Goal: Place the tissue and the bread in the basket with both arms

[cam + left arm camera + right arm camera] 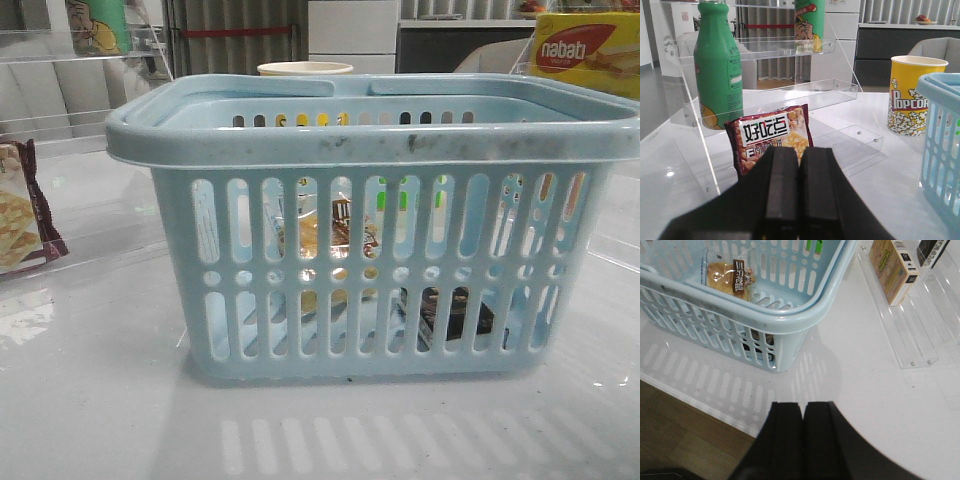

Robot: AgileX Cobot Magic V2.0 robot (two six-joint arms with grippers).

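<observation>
Front view: bread (325,240) and tissue (455,312) lie inside basket (380,145).

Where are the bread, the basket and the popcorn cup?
bread (729,278): right wrist view, on the wrapper beside its dark label.
basket (370,145): front view, on the near rim.
popcorn cup (910,95): left wrist view, on its yellow side.

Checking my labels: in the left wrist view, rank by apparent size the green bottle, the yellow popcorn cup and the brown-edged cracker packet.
1. Green bottle, clearly largest.
2. Brown-edged cracker packet and yellow popcorn cup look alike; the packet is nearer, so no ranking.
</observation>
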